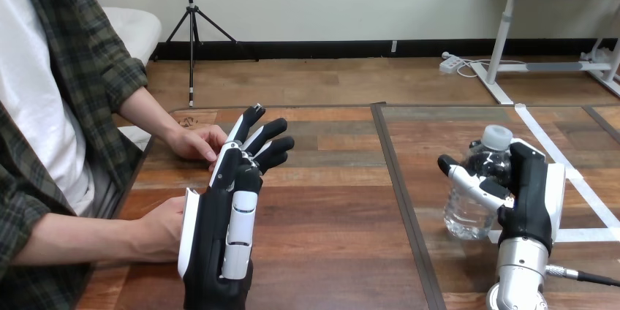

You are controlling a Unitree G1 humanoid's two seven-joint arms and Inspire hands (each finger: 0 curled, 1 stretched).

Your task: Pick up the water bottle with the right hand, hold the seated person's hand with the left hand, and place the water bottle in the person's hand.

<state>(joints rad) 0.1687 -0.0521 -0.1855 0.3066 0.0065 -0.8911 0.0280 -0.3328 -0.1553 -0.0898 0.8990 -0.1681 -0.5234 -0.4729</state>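
My right hand (532,193) grips the water bottle (464,215) standing on the table (329,208), my left hand (219,244) is open beside the person's nearer hand (162,228); next I'd lift the bottle.

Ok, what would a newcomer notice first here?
The right hand at the table's right, fingers curled round the upright water bottle. Then the left hand, open and raised, just right of the person's farther hand and nearer hand, holding neither.
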